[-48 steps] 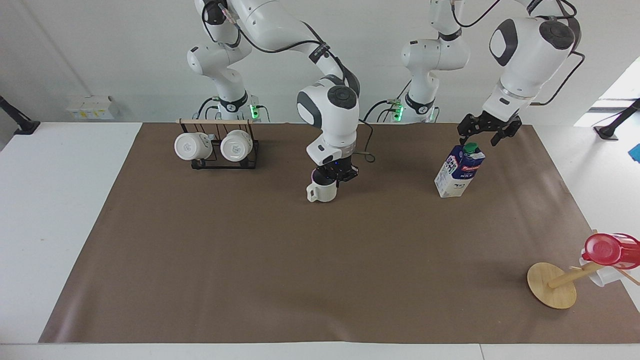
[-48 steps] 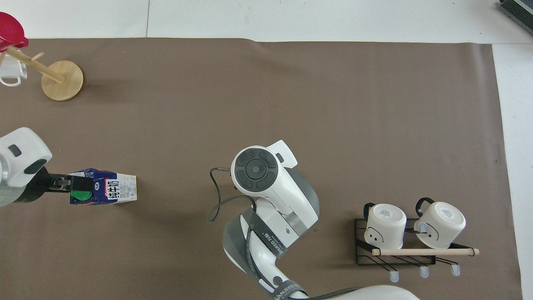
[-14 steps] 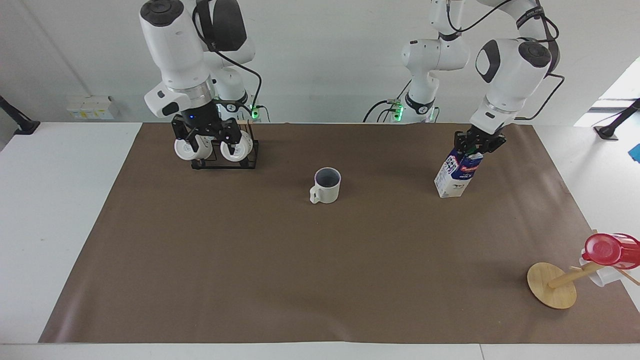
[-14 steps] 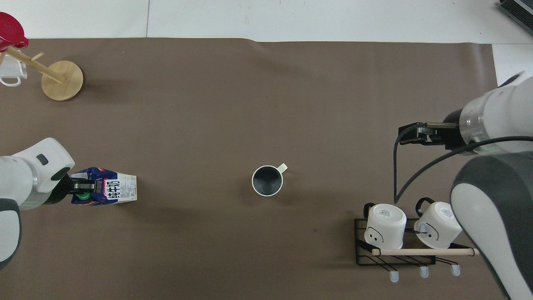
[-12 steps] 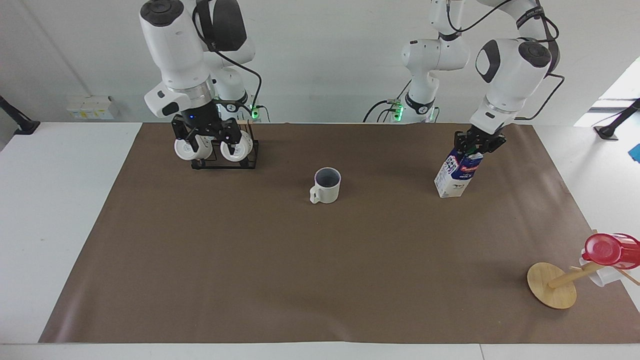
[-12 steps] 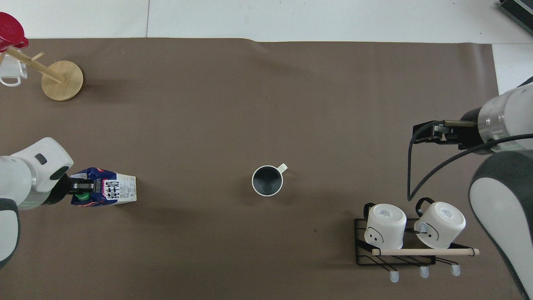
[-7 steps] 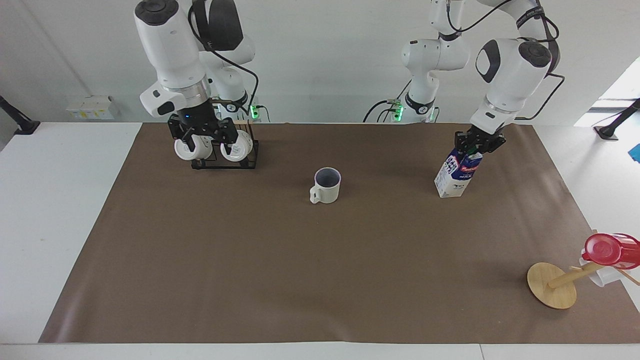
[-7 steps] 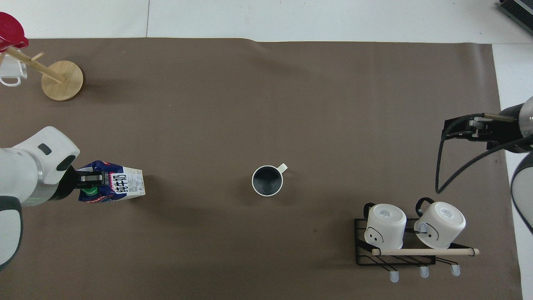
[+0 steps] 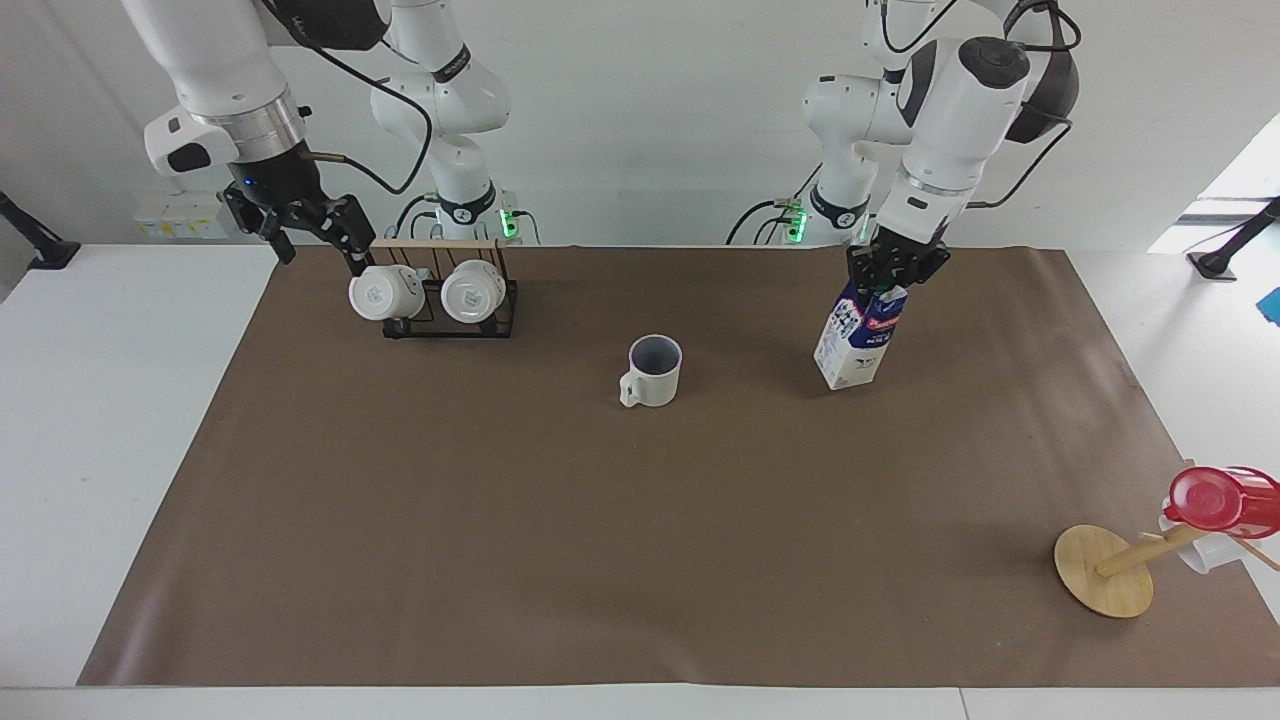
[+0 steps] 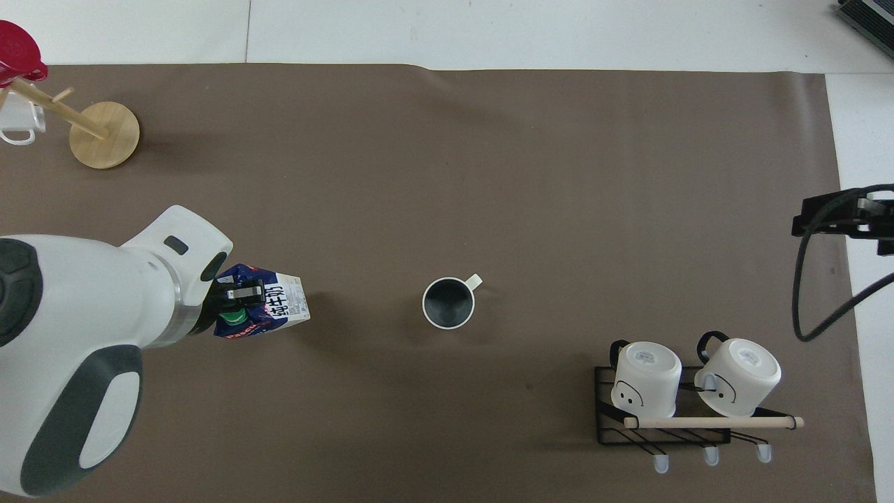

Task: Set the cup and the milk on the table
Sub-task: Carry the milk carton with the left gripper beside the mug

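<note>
cup (image 9: 653, 369): sitting upright on the worktop (image 9: 500, 520), mid-sheet, nothing touching it; this half is looking done
milk (image 9: 860, 335): hanging upright in the air toward the left arm's end from the cup, base looking just clear of the sheet; not placed yet
left gripper (image 9: 889, 268): clamped on the milk's top by the green cap, carrying it over the sheet beside the cup
right gripper (image 9: 305, 228): fingers spread apart, holding nothing, hovering over the worktop edge toward the right arm's end from the cup, past the mug rack (image 9: 447, 296); arm is still moving away
progress: roughly half; cup down, carton in transit
left to do: lowering the milk upright near the cup, letting go, pulling the gripper clear
risk: the carton tipping on release if it is not kept upright
</note>
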You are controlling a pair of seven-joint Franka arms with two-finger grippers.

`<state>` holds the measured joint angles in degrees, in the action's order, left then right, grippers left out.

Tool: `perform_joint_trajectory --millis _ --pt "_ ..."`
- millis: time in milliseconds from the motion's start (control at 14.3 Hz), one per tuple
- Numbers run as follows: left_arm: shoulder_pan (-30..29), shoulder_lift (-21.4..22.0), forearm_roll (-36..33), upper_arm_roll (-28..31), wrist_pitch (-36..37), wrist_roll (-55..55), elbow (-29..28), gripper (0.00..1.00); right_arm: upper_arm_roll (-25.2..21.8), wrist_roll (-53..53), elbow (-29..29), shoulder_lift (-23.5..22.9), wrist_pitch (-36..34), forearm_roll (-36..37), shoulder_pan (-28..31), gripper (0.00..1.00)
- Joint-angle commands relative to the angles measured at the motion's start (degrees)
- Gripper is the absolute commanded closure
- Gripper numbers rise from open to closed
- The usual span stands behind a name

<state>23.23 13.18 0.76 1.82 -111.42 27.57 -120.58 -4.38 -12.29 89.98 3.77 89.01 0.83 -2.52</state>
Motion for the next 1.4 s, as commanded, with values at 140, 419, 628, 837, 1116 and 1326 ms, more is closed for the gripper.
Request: perform_joint_trajectory --millis 140,419,628,837,1116,1326 --pt "7.52 -4.12 -0.59 0.81 -2.12 7.12 3.25 0.7 0.69 3.85 -2.53 0.7 -4.38 -0.31 3.31 0.0" --pt "11.66 -7.81 -0.59 0.81 -5.56 12.42 4.39 0.66 1.3 4.9 -2.0 1.15 -4.29 0.22 2.61 0.0" --pt "12.45 -8.61 -0.59 0.81 -6.35 12.33 4.3 0.66 1.13 8.68 -1.74 0.97 -4.28 -0.3 3.3 0.0" --pt "13.77 -9.75 -0.59 0.81 -7.14 12.33 4.13 0.64 1.13 9.39 -0.51 1.24 -4.11 -0.13 2.78 0.0" --pt "14.3 -10.72 -0.59 0.81 -8.28 12.07 3.95 0.61 1.13 8.95 -0.15 1.5 -4.55 -0.31 2.69 0.0" --pt "14.3 -10.72 -0.59 0.81 -8.2 10.67 3.69 0.57 1.22 8.95 0.29 1.68 -4.55 -0.39 2.6 0.0"
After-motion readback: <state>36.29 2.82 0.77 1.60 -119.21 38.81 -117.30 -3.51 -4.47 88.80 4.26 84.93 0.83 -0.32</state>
